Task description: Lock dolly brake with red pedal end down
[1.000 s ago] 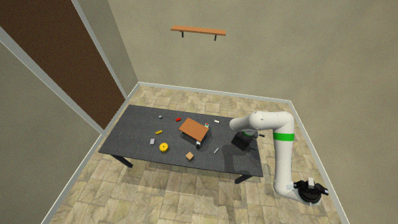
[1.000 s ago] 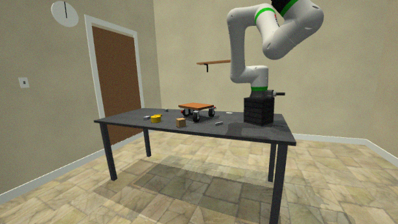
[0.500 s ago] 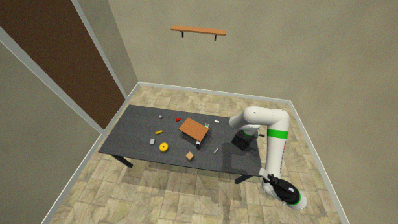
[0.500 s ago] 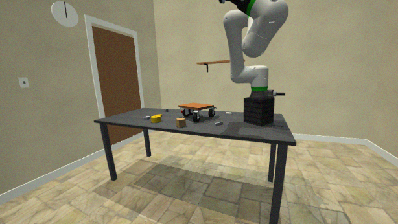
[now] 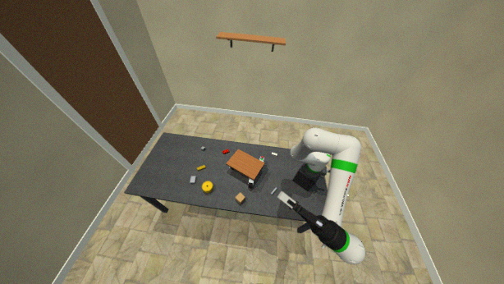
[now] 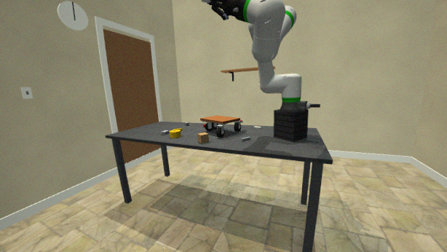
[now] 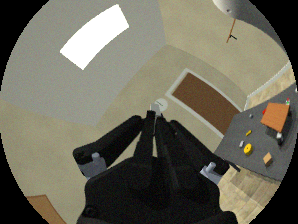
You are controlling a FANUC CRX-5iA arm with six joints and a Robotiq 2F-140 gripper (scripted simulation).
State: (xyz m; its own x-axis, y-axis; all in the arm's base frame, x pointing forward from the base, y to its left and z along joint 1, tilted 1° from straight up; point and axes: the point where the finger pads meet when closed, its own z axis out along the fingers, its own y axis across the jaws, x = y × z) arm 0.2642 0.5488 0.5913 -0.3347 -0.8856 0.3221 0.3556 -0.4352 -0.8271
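Observation:
The dolly (image 5: 245,163) has an orange-brown wooden deck and black casters. It stands on the dark table, near the middle, and also shows in the exterior view (image 6: 220,124) and small in the wrist view (image 7: 274,116). A small red and green brake pedal (image 5: 262,158) shows at its far right corner; which end is down I cannot tell. My gripper (image 5: 284,199) is shut and empty, held high in the air well above the table's front right part, far from the dolly. In the wrist view the fingers (image 7: 154,119) are pressed together.
On the table lie a yellow cylinder (image 5: 209,186), a tan cube (image 5: 240,199), a red block (image 5: 226,151), a yellow bar (image 5: 200,167) and several small grey pieces. The arm's black base block (image 6: 290,124) stands at the table's right end. A wall shelf (image 5: 250,38) hangs behind.

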